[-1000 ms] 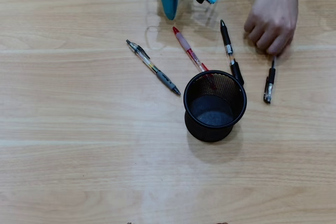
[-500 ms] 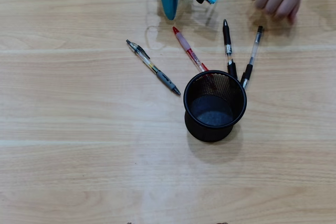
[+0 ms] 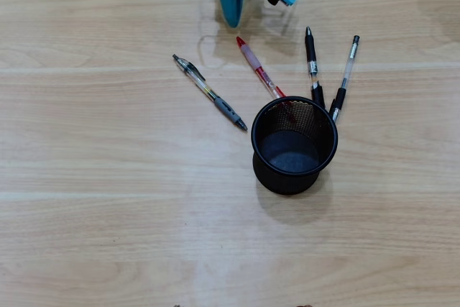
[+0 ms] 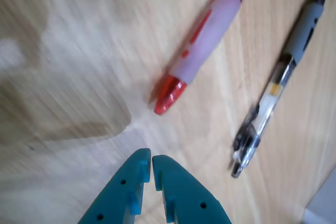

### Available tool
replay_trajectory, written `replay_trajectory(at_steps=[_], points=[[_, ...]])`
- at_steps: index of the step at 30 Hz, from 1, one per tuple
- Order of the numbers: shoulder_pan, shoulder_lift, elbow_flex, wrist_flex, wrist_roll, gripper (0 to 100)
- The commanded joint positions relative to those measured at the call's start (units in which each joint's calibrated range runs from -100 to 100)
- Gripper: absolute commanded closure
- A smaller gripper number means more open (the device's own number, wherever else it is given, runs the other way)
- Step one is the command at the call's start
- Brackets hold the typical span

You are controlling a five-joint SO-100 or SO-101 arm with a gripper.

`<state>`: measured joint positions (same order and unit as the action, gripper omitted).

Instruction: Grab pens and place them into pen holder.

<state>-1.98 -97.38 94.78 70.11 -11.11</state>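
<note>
Light wood table (image 3: 108, 235), nothing picked yet: left to right in the overhead view lay the clear grey-tipped pen (image 3: 210, 92), red pen (image 3: 260, 70), black pen (image 3: 313, 68) and clear black-ended pen (image 3: 343, 78), fanned around the empty mesh holder (image 3: 294, 145). Gripper (image 4: 152, 162) sat at the top edge, fingers together, holding nothing. I'd spread the fingers, square them across the red pen's middle, then clamp.

Robot arm w/ teal-blue plastic body. Overhead view: gripper (image 3: 233, 21) tapers to one narrow wedge, w/ a black motor block set in its top, a red wire above, and a black knob on a teal side bracket. Wrist view: two smooth teal fingers (image 4: 126, 190), each w/ small round holes.
</note>
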Motion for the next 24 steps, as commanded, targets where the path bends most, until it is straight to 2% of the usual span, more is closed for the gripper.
replay_trajectory(at_steps=[1,8,10,14,24], points=[[6.0,0.5,-2.1,3.0,-0.2,98],[10.7,1.3,-2.5,3.1,-0.1,98],[9.0,1.4,-2.6,3.0,-0.2,98],[-0.2,1.2,-2.5,3.1,-0.2,98],[-1.6,1.4,-2.2,2.0,-0.2,98]])
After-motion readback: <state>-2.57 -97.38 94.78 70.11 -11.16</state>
